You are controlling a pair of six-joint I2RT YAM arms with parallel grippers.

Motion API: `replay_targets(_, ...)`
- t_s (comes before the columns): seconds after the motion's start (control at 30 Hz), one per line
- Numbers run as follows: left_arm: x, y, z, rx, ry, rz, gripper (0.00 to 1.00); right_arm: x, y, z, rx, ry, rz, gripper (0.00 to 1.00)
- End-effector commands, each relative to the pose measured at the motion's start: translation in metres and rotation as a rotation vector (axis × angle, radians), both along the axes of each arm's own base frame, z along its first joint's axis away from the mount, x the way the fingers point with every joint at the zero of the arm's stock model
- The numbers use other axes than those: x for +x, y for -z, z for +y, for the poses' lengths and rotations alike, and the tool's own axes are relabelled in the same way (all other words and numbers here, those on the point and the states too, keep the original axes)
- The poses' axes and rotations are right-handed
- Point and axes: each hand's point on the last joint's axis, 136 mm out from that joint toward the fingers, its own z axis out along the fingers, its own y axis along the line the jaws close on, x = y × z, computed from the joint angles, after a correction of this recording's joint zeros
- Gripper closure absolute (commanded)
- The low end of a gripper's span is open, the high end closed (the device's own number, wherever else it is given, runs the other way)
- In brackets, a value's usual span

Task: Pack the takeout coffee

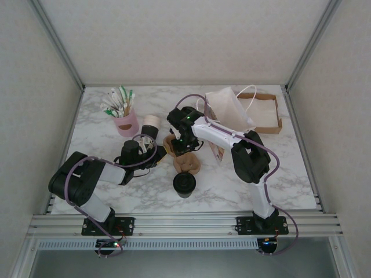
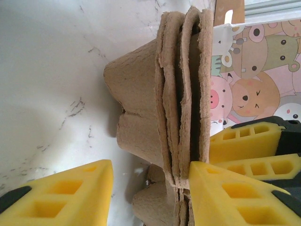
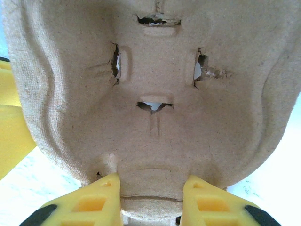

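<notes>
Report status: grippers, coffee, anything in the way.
Left gripper open, straddling stacked brown pulp cup carriers; right gripper shut on them. Black-lidded dark paper coffee cup upright on marble table, untouched. Carriers right beside it.

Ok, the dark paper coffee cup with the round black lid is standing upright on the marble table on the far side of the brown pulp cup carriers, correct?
No. The dark paper coffee cup with the round black lid stands upright on the marble table on the near side of the brown pulp cup carriers, toward the table's near edge. The top external view shows it.
</notes>
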Motion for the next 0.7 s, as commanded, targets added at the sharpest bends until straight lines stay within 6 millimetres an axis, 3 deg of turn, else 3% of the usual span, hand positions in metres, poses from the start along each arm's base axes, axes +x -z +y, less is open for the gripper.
replay_targets(0.0, -0.005, 0.011, 0.000, 0.017, 0.011, 0.023, 0.54, -0.007, -0.027, 0.010, 0.095, -0.013, -0.004, 0.72)
replay_targets(0.67, -0.003, 0.010, 0.003, 0.043, 0.003, 0.016, 0.54, -0.001, -0.040, 0.008, 0.115, 0.006, -0.035, 0.72)
